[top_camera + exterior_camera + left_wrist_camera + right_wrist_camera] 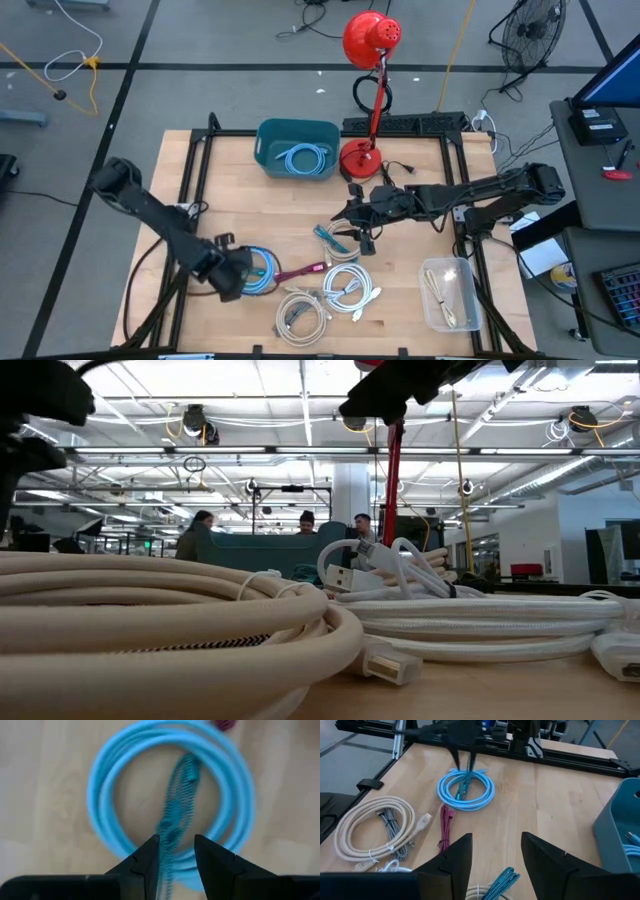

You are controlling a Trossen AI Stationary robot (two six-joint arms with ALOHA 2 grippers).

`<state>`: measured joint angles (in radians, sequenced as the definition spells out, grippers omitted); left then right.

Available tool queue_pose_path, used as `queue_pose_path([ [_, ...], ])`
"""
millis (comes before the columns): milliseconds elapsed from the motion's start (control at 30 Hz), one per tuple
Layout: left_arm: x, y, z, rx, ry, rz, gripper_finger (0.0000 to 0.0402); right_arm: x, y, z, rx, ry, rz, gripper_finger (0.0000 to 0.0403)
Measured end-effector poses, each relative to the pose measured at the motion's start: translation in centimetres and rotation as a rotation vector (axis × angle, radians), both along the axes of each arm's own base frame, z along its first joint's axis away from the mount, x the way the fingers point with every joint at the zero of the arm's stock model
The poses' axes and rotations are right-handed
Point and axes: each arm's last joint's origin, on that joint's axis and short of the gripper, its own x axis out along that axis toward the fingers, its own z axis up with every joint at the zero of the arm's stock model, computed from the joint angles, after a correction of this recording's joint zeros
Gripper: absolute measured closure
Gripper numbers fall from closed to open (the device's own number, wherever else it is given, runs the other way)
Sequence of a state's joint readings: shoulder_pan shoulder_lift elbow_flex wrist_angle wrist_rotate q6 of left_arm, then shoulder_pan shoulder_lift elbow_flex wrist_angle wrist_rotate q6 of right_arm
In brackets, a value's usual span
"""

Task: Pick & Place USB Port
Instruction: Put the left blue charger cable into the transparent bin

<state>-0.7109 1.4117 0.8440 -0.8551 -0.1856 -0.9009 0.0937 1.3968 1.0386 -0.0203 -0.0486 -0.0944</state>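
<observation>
- Two arms over the wooden table (400, 300); landmark for all places: red desk lamp (368, 70) at the table's far edge.
- Left gripper (176, 857): well on the near-left side of the lamp, directly above the coiled light-blue cable (170, 795). Fingers part open, above a separate teal braided cable lying in the coil; not closed on it, contact cannot be told.
- Right gripper (495, 852): just near of the lamp base, above a teal braided cable (501, 881). Fingers apart, holding nothing.
- Maroon cable (445, 827) lies beside the blue coil, to its right.
- Cream cable coils (325, 295) near of the lamp, by the table's front.
- Teal bin (295, 148) left of the lamp base, holding a blue cable.
- Clear tray (450, 292) near-right of the lamp.
</observation>
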Motion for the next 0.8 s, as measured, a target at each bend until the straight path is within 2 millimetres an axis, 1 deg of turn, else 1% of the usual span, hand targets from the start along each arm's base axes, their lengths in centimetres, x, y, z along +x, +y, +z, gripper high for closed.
queue_pose_path([
  [200, -0.5, -1.4, 0.0, 0.05, -0.128, 0.007, 0.0275, 0.0, 0.0, -0.1, -0.001, 0.01, 0.0, 0.0243],
  [467, -1.2, -1.8, -0.1, 0.12, -0.195, 0.013, 0.0275, -0.1, 0.0, -0.1, -0.001, 0.013, 0.0, 0.0243],
  [567, -1.5, -1.4, -0.9, 0.125, -0.166, 0.03, 0.0275, -0.1, 0.0, -0.2, -0.001, 0.021, 0.0, 0.0243],
  [700, -2.2, -0.5, -2.7, 0.103, -0.103, 0.067, 0.0275, -0.1, 0.0, -0.2, -0.002, 0.022, 0.0, 0.0243],
  [800, -2.6, -0.2, -3.7, 0.086, -0.096, 0.074, 0.0275, -0.1, 0.0, -0.2, -0.002, 0.023, 0.0, 0.0243],
])
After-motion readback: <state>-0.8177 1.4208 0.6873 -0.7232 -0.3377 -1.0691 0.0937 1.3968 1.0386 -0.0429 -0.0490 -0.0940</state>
